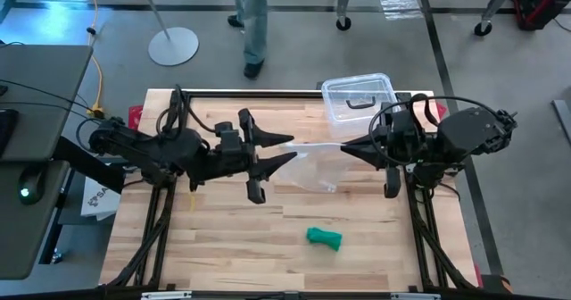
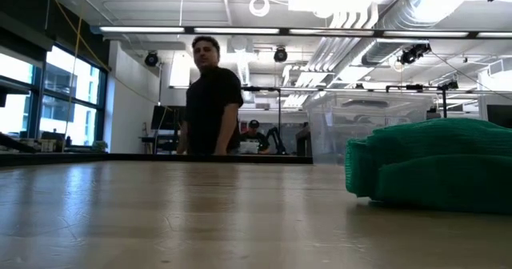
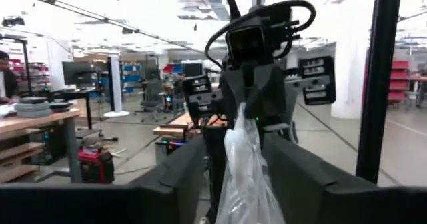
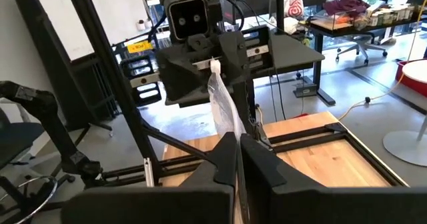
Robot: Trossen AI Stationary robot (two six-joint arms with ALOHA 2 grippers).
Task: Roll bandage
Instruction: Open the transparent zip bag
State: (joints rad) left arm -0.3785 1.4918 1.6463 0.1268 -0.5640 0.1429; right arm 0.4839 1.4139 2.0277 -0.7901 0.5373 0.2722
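Note:
The green bandage lies bunched on the wood table near its front edge, apart from both arms; it fills the right of the low view. Above the table's middle a clear plastic bag spans between my two grippers, which face each other. My right gripper is shut on one end of it. My left gripper is open, with the bag's other end between its fingers. My left gripper has its fingers apart on either side of the bag's end, level, from the table's left. The plastic lies against one finger; I cannot tell whether it is caught there. My right gripper pinches the bag's other end between its two shut fingers, level, from the table's right. The bag's upper edge runs straight across to my left gripper, and the rest sags below it.
A clear plastic box with a black handle stands at the table's far edge, right of the middle. A person stands beyond the far edge. Bare wood lies at the near left.

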